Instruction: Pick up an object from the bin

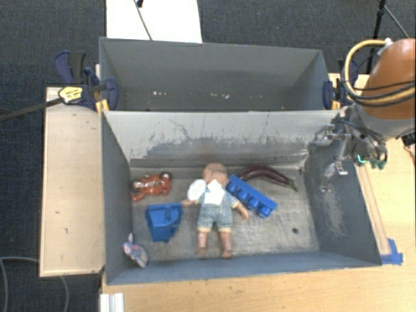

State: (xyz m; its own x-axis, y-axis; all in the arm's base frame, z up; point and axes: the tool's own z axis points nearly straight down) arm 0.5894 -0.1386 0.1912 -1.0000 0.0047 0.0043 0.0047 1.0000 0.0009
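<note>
Camera view: gripper [331,171] over bin [341,223] (right wall)

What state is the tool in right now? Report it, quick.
Tool: open or closed cannot be told; it hangs above the bin's right wall, apart from the doll.

Robotics lab, by look of it, not home or shop. Grey metal bin [214,77] in middle, inner walls scuffed. Right of bin: industrial robot arm [390,83], orange cover, yellow cable looped at wrist. Inside bin: stray playthings with no link between them: doll [213,207], blue block [251,198], orange-brown toy [151,186]. Around bin: dark carpet [39,18]. Left of bin: black cable [26,111] trailing over carpet. Beyond bin, far right: thin black stand legs [383,5].
</note>
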